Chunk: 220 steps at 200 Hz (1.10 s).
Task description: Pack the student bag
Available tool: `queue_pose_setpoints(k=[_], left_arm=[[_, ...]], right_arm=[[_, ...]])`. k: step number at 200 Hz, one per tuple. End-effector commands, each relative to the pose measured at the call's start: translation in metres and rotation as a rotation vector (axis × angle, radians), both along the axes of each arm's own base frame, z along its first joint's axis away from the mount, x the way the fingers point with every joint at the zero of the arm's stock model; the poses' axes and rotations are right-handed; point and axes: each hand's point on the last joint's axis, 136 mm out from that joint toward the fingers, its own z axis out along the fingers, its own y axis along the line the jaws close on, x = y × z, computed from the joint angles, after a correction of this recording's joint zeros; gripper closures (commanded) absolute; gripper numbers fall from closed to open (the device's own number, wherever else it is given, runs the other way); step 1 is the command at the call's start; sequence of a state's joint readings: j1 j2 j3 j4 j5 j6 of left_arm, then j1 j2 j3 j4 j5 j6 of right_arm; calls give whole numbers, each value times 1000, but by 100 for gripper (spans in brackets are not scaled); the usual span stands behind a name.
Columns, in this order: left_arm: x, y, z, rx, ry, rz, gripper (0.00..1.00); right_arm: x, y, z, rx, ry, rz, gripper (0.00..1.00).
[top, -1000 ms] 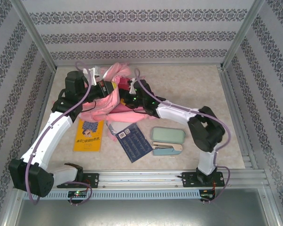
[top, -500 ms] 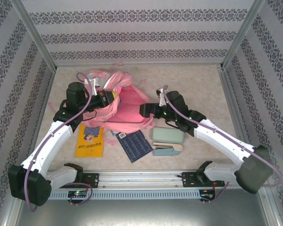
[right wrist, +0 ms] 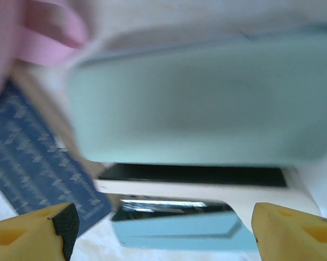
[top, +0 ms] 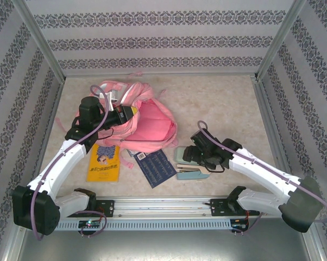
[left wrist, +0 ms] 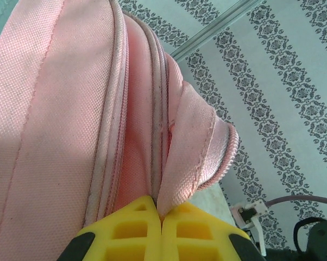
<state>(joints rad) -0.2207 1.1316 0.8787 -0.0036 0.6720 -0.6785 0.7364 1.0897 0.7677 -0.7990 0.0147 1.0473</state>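
Pinching the student bag (top: 152, 128) rim, the left gripper (left wrist: 162, 215) props it open. The wide-open right gripper (right wrist: 161, 223) must next clasp the mint pencil case (right wrist: 196, 103).

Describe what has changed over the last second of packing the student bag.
The right gripper has swung from the student bag back over the green case and stapler, open. The bag has spread open. The left gripper stays shut on its rim; the yellow book has slid slightly toward the front and the blue book lies unmoved.

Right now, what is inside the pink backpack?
The open mouth of the pink backpack shows bare pink lining and no packed item. Its deeper bottom and pockets are covered by fabric.
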Motion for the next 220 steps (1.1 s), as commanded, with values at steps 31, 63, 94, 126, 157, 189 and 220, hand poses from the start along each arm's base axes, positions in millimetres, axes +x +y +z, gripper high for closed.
queue_pose_setpoints(k=[31,63,94,126,157,189,220], left_arm=[[4,2,27,-45,-102,12,100],[3,3,29,-42,-105,16,100],[1,4,31,-37,-120,16,100],[-1,4,31,-35,-125,13,100],[-1,4,32,-39,-125,9,100],[0,3,30,-43,-120,7,100],[0,3,30,-39,-117,10,100]], right_arm=[[-48,-30,-27,-4,222,-427,20],[-60,-31,-39,27,242,-505,17],[-25,0,-51,224,107,-441,16],[17,13,-43,349,-70,-368,17],[50,1,-27,323,-171,-244,19],[67,-12,-24,192,-133,-135,18],[62,-29,-13,34,-91,-118,15]])
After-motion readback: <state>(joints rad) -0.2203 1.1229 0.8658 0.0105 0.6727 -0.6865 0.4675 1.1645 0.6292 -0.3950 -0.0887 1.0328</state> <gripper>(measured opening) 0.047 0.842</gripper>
